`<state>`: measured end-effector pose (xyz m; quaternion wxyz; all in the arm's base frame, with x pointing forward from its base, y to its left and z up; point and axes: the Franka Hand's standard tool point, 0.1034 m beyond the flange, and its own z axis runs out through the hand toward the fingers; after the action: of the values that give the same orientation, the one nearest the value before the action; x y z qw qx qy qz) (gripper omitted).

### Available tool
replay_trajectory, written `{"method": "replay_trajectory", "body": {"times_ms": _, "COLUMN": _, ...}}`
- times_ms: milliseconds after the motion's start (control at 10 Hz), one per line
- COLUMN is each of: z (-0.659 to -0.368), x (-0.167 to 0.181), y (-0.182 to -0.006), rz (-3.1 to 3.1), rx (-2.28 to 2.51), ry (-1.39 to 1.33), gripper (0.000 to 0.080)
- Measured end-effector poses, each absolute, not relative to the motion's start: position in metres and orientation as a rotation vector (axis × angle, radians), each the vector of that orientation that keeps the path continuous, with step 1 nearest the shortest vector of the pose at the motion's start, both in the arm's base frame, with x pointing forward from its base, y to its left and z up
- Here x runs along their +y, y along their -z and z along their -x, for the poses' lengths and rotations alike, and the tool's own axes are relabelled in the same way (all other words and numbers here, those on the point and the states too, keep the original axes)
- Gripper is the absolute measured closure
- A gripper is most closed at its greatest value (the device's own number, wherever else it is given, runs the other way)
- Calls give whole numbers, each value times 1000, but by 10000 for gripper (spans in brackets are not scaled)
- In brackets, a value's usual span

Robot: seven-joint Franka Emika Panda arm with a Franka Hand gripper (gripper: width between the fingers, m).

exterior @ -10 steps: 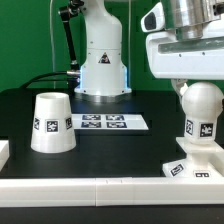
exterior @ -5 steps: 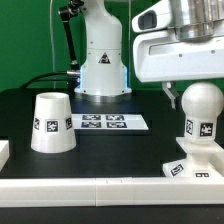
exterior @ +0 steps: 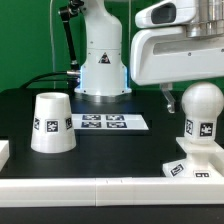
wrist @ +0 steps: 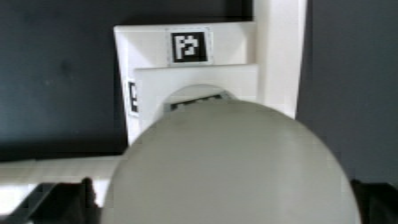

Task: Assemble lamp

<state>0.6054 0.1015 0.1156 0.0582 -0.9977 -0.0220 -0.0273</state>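
The white ball bulb [exterior: 200,110] stands upright on the stepped square base [exterior: 188,168] at the exterior view's right. My gripper [exterior: 196,98] is open. Its dark fingers [exterior: 168,97] flank the bulb's top without gripping it, and the far finger is out of the frame. In the wrist view the bulb [wrist: 222,165] fills the picture, with the tagged base [wrist: 187,62] beyond it and my gripper [wrist: 217,205] open, one finger on each side of it. The cone shade [exterior: 50,122] stands wide end down on the black table at the exterior view's left, far from my gripper.
The marker board [exterior: 103,122] lies flat at mid-table between the shade and the base. The arm's own white pedestal [exterior: 102,62] stands behind it. A white rail [exterior: 100,190] runs along the front edge, with a small white block [exterior: 3,152] at the far left.
My gripper has turned in place at the bulb's upper part. The bulb stays standing on the base. The shade has not moved.
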Motion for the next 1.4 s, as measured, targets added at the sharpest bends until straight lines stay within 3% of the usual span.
{"method": "replay_trajectory", "body": {"times_ms": 1400, "z": -602, "x": 101, "y": -114, "rz": 2613, "rx": -1805, "ry": 25, "gripper": 101}}
